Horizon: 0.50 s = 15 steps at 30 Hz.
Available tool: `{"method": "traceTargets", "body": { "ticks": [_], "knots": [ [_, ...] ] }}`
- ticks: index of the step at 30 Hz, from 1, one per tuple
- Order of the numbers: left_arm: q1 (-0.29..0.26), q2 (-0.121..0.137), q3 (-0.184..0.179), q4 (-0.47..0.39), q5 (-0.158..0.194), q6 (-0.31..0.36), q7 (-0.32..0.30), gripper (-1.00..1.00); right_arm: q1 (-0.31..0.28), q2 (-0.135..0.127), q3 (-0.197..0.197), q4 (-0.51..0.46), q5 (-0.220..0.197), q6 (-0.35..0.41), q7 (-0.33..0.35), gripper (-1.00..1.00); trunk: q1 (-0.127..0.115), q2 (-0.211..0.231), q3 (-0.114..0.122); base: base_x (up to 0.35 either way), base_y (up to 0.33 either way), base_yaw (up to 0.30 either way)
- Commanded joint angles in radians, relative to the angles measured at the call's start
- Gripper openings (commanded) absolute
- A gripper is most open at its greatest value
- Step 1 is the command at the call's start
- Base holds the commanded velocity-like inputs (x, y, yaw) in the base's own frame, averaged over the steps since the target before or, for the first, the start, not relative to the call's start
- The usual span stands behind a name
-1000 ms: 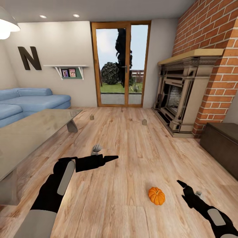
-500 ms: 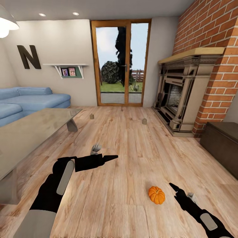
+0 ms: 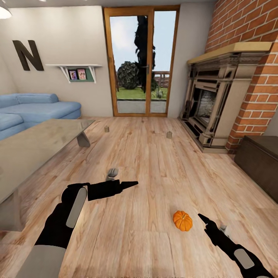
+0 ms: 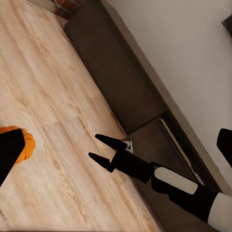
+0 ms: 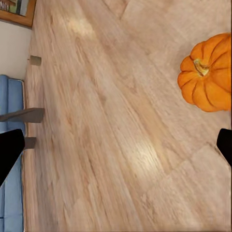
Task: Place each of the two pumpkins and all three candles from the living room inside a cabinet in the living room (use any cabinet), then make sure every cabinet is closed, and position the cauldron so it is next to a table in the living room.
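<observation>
Presently we logged one pumpkin point(image 3: 182, 220) on the floor just beside our open, empty right hand point(image 3: 204, 221), two candles point(image 3: 106, 129) farther off, the cabinet's near section open, our left hand point(image 3: 129, 184) empty, open; nothing appeared stowed yet.

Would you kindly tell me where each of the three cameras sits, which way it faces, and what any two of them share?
Head view: on the head, facing forward and down over the floor toward the glass door; both arms, left tool, right tool.
Left wrist view: on the left arm, facing the cabinet; right tool in sight.
Right wrist view: on the right arm, facing the floor and sofa; dark fingertips at the edges.
Shared: all three show the pumpkin.
</observation>
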Motion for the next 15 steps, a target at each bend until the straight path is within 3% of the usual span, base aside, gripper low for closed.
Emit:
{"method": "traceTargets", "body": {
  "ticks": [1,9,15],
  "knots": [
    [-0.001,0.000,0.001,0.000,-0.002,0.004,-0.004,1.00,-0.002,0.000,-0.004,-0.002,-0.006,0.009,-0.008,1.00,0.000,-0.001,-0.005,0.000,0.000,0.000],
    [-0.001,-0.001,0.000,0.002,-0.004,0.002,-0.002,1.00,-0.008,-0.013,-0.012,-0.011,-0.016,0.017,-0.047,1.00,0.004,-0.003,-0.036,0.000,0.000,0.000],
    [-0.001,-0.001,0.000,0.003,-0.004,0.002,-0.002,1.00,-0.016,-0.043,-0.015,-0.012,-0.021,0.021,-0.045,1.00,0.006,-0.004,-0.059,0.000,0.000,0.000]
  ]
}}
